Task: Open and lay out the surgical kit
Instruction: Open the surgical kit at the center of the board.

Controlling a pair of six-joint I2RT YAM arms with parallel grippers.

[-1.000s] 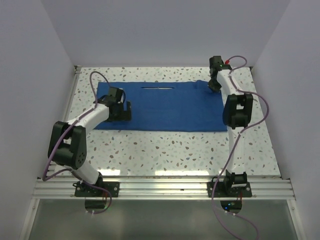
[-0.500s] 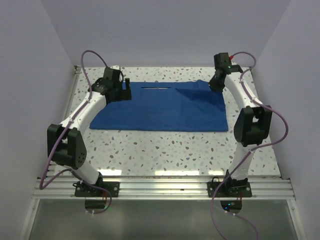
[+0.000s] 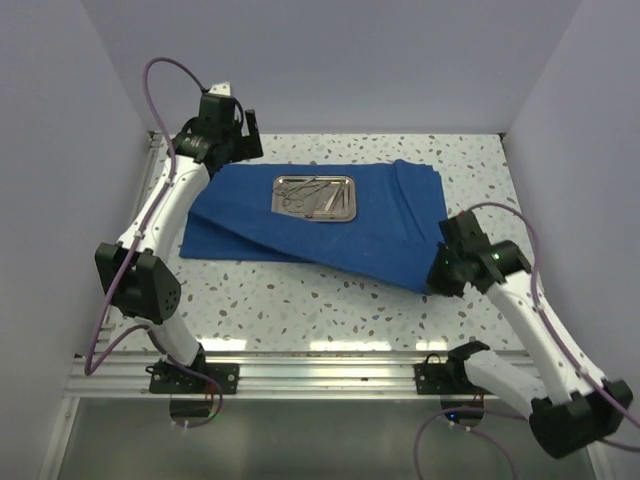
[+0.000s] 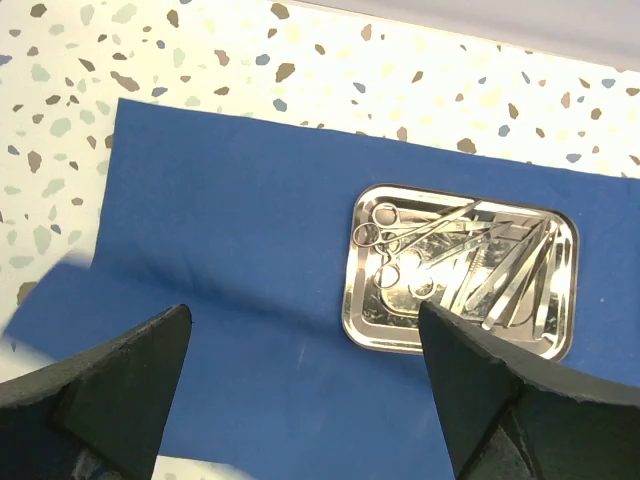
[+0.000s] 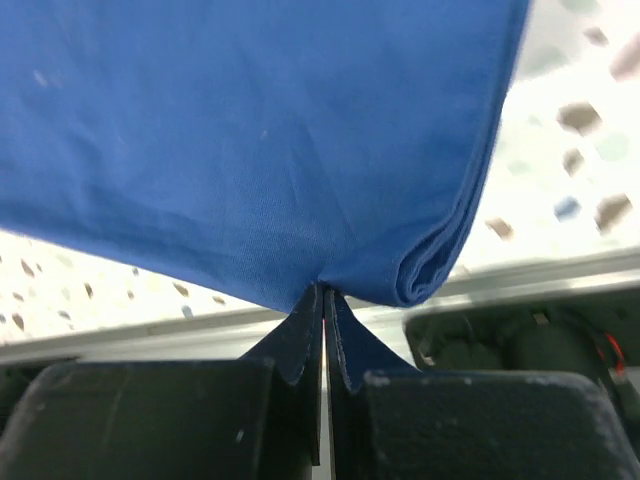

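Note:
The royal-blue cloth wrap (image 3: 380, 235) lies spread on the speckled table. The shiny steel tray (image 3: 315, 196) sits uncovered on its far middle and holds several slim silver instruments (image 3: 305, 192). My right gripper (image 3: 438, 282) is shut on the cloth's near right corner, which is drawn toward the front. In the right wrist view the fingertips (image 5: 323, 298) pinch a folded edge of cloth (image 5: 260, 150). My left gripper (image 3: 243, 133) is open and empty, raised above the cloth's far left corner. Its wrist view shows the tray (image 4: 365, 325), the instruments (image 4: 450, 262) and the cloth (image 4: 220, 230) below the open gripper (image 4: 300, 395).
White walls enclose the table on the left, back and right. An aluminium rail (image 3: 320, 375) with the arm bases runs along the near edge. A metal strip (image 3: 152, 150) borders the table's left edge. Speckled tabletop (image 3: 320, 300) shows in front of the cloth.
My right gripper has pulled the cloth flap from the far right to the near right, uncovering the tray. My left arm has risen toward the far left corner.

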